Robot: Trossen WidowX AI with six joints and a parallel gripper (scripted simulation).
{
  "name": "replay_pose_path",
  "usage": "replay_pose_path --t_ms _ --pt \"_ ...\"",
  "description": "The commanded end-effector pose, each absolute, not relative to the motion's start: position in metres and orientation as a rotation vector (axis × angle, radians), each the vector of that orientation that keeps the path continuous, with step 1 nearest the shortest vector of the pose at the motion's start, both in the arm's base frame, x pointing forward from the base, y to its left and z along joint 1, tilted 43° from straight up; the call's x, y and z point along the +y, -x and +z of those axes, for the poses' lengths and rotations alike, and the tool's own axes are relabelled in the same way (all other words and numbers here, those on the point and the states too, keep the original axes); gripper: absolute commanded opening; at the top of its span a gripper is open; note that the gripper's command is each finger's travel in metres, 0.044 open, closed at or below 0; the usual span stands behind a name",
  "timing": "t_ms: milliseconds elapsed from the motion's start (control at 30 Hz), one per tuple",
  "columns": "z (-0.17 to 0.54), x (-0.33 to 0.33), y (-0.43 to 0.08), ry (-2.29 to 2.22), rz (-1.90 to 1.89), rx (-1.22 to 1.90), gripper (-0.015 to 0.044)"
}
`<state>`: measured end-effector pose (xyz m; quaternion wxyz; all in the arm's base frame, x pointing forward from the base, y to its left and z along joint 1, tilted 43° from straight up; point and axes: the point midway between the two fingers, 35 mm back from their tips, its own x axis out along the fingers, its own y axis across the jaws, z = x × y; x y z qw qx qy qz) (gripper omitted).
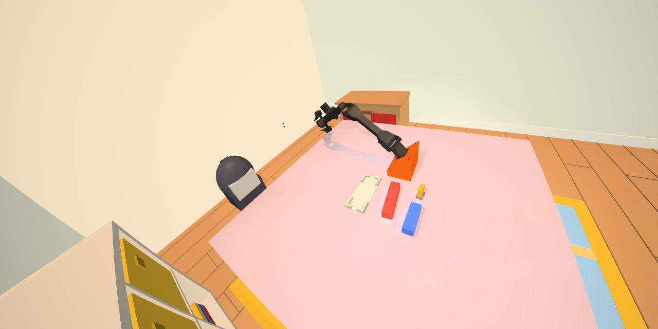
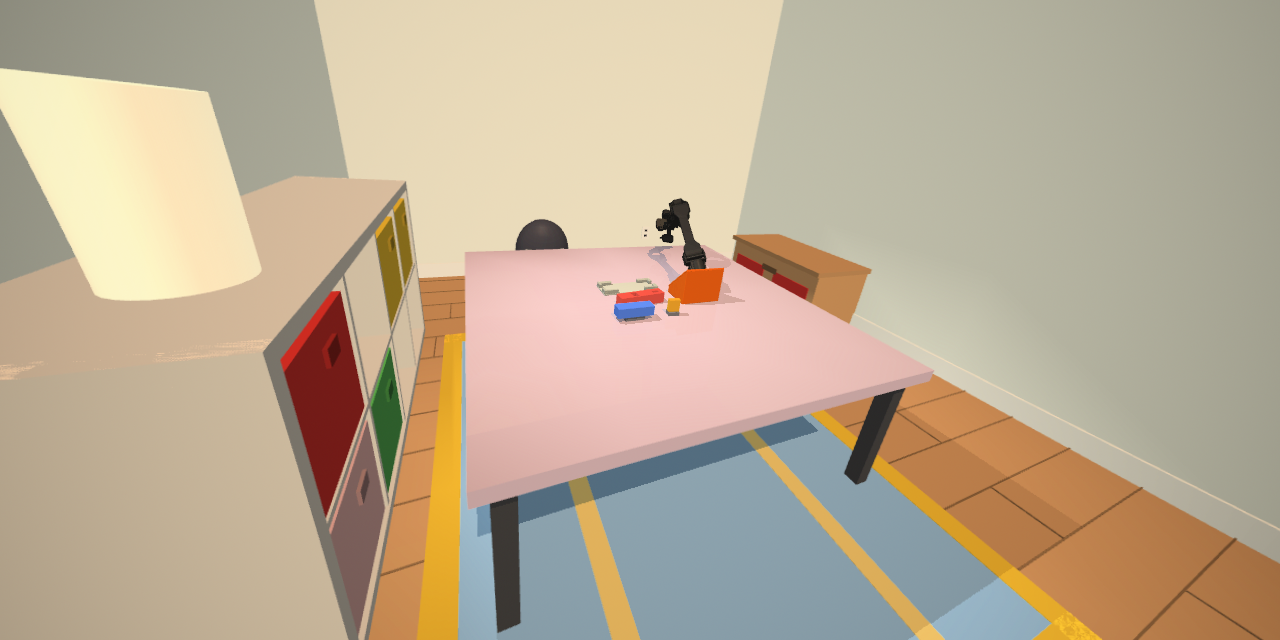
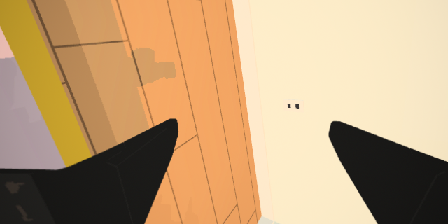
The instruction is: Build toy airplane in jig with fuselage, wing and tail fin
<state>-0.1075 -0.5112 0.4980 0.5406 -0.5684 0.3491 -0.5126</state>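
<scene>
My gripper (image 1: 320, 123) (image 2: 663, 231) (image 3: 252, 127) is open and empty, raised beyond the orange base, far from the parts. The cream jig (image 1: 363, 194) (image 2: 628, 288) lies flat with no part in its cradle. The red fuselage (image 1: 390, 201) (image 2: 640, 297) lies beside the jig, its top sockets facing up. The blue wing (image 1: 412, 217) (image 2: 634, 310) lies beyond the fuselage, on the side away from the jig. The small yellow tail fin (image 1: 421, 189) (image 2: 673, 305) stands on a grey foot near the wing's end. The wrist view shows no part.
The arm's orange base (image 1: 403, 165) (image 2: 700, 286) stands on the pink table (image 1: 460, 258) (image 2: 716, 349), close to the fuselage and fin. A dark rounded object (image 1: 234, 172) (image 2: 541, 235) stands past one table edge, and a wooden cabinet (image 1: 377, 97) (image 2: 805, 250) stands past another.
</scene>
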Motion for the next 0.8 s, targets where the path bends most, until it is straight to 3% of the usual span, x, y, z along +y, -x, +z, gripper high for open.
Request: replay_pose_path --t_ms 0,367,767 --pt "0.497 -0.516 0.049 1.325 -1.157 0.740 0.0440" --pt "0.470 -0.504 -0.118 1.120 -0.945 0.511 0.0440" --pt "0.419 -0.441 -0.278 0.822 -0.678 0.408 0.0440"
